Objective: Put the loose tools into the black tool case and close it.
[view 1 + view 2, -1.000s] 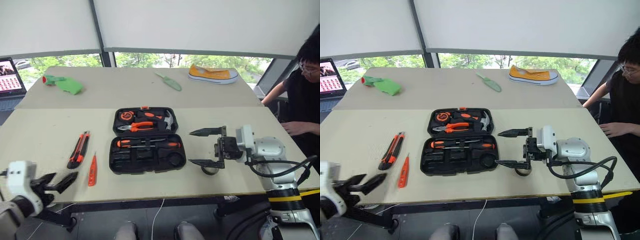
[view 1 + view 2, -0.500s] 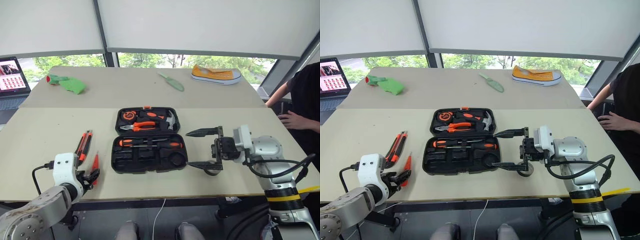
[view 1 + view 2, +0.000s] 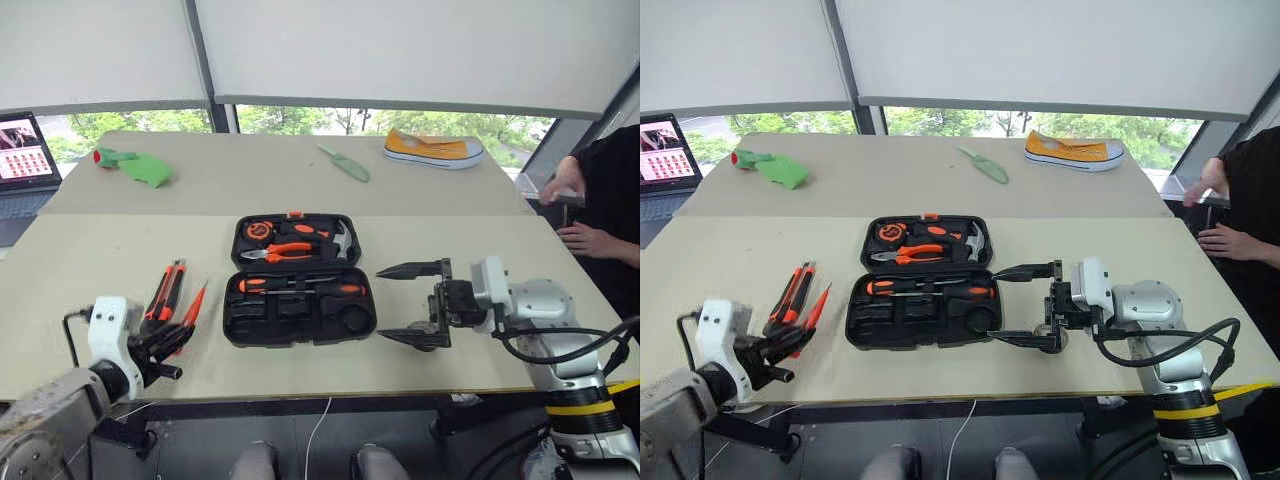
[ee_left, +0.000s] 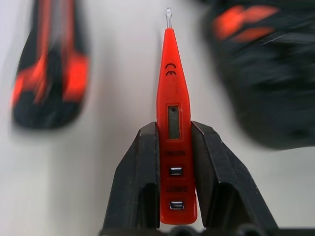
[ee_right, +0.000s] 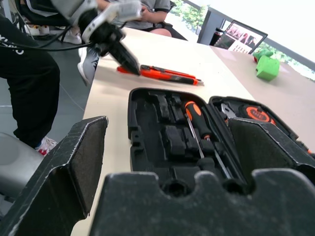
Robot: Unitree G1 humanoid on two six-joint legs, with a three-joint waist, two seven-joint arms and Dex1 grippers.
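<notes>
My left gripper (image 4: 175, 196) is clamped on the tester screwdriver (image 4: 173, 123), my right gripper (image 3: 412, 304) stands apart; next I carry it to the black tool case (image 3: 298, 307).

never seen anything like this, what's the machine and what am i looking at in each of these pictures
This is a two-armed robot at a table; each arm ends in a two-fingered gripper. The two wide pictures come from cameras in its head. The two close-ups come from cameras on its wrists. The left gripper is pinching a slim orange tester screwdriver. Beside it lies an orange and black utility knife. The right gripper is open and empty beside the open black tool case, which already holds some tools. Farther back lie a green trowel and a yellow shoe. A person sits at the right.
</notes>
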